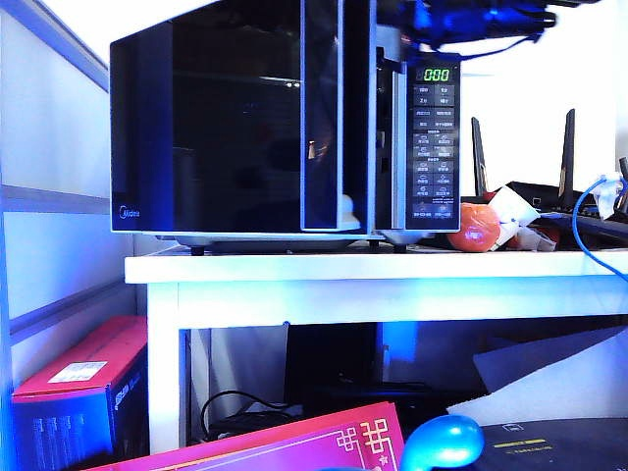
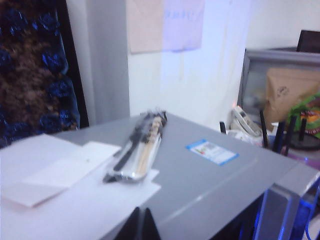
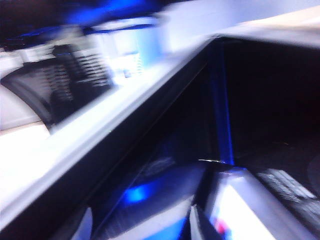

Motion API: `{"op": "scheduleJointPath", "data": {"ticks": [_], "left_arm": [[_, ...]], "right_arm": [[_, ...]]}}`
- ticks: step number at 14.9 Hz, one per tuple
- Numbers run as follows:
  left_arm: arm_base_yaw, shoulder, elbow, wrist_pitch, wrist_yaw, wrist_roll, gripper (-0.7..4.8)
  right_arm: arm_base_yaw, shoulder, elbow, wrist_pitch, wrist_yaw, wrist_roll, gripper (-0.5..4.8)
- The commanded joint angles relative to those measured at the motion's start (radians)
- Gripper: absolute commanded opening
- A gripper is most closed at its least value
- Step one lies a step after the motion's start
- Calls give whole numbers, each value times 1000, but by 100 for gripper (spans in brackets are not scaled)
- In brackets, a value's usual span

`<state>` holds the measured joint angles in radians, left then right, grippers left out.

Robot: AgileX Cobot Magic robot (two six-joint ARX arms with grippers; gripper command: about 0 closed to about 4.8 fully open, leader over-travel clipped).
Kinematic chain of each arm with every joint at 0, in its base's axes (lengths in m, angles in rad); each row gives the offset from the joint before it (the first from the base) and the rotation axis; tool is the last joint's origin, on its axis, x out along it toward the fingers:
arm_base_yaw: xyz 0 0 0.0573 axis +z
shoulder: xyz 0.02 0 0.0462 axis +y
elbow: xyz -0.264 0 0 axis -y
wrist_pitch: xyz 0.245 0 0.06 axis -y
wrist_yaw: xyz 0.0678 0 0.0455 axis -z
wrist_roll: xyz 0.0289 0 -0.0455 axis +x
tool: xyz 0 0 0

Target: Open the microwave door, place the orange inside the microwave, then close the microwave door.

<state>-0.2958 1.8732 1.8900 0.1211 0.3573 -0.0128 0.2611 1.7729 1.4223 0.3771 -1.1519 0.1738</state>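
Note:
The black microwave (image 1: 285,118) stands on the white table (image 1: 392,270). Its glossy door (image 1: 226,128) is ajar at the handle side, leaving a dark gap before the button panel (image 1: 434,147). The orange (image 1: 476,228) sits on the table just right of the panel. My right arm (image 1: 471,20) hangs above the microwave's right top corner. In the left wrist view my left gripper (image 2: 141,222) is shut on nothing, over the grey microwave top (image 2: 210,180). My right gripper (image 3: 141,225) is at the edge of the microwave door, by the gap beside the button panel; this view is blurred.
On the microwave top lie white paper sheets (image 2: 55,170) and a wrapped pack of chopsticks (image 2: 137,147). A black router with antennas (image 1: 564,201), a white crumpled cup (image 1: 512,211) and a blue cable (image 1: 589,226) crowd the table right of the orange. Boxes (image 1: 78,392) sit below.

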Motion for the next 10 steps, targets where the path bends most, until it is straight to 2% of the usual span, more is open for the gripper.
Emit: {"op": "scheduleJointPath", "data": {"ticks": [1,10], "left_arm": [[-1,-17,2,-17,28,1,-5],[-1,-25,2,-109,104,6,-5]], "right_arm": [[39,-9,5,18,-42,37,260],[163,-9,12,31,-56,60,260]]}}
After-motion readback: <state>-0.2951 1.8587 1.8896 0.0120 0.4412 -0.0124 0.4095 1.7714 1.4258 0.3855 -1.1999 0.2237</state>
